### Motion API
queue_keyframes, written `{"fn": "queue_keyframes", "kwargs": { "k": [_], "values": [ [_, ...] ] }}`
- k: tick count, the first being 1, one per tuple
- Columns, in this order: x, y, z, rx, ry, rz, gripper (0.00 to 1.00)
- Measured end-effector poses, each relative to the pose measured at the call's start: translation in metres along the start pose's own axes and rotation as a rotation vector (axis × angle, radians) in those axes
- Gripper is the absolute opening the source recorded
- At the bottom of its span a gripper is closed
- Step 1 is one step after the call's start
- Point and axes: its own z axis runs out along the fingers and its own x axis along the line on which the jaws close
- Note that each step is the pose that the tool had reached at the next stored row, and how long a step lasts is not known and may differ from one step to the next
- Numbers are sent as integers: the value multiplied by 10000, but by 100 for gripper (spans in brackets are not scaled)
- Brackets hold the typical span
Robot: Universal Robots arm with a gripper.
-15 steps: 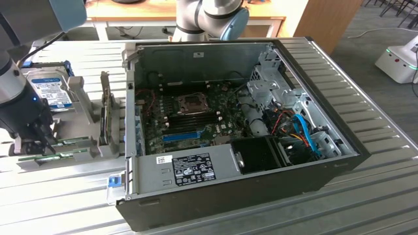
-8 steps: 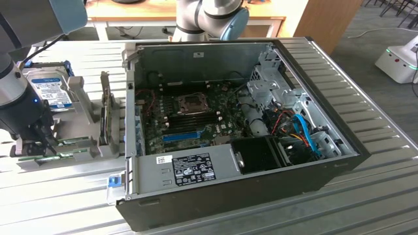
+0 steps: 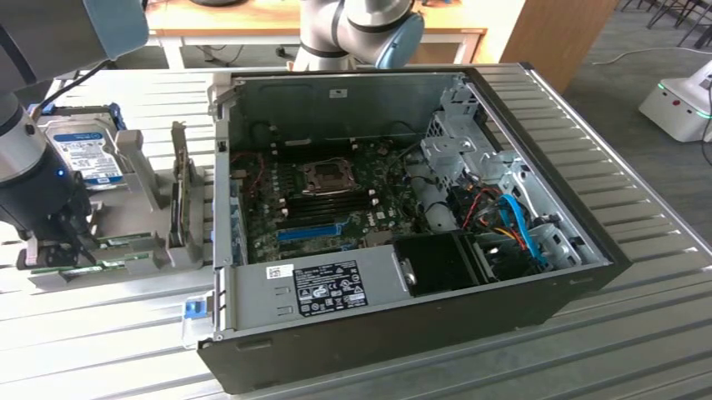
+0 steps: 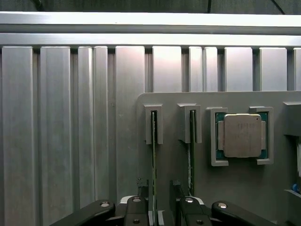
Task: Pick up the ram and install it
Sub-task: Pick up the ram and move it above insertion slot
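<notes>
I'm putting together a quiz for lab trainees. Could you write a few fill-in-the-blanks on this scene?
1. The holder keeps ___ ram sticks on edge.
2. The pocket beside them holds a ___.
3. The hard drive has a ___ label.
4. The gripper straddles one stick, outside the ___.
Missing: two; CPU; blue; case.

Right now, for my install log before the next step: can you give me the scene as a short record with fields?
hand: open, low at the holder, one stick between its fingers
ram: standing on edge in its holder slot, not yet lifted
second stick: on edge in the neighbouring slot
processor: seated in the holder's pocket
holder: grey, on the slatted table
hard drive: upright in the holder
computer case: open, motherboard exposed, on the exterior view's right of the holder
</notes>
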Motion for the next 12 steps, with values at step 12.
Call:
{"fn": "queue_keyframes", "kwargs": {
  "k": [12],
  "values": [
    [20,0,37,1,0,0,32]
  ]
}}
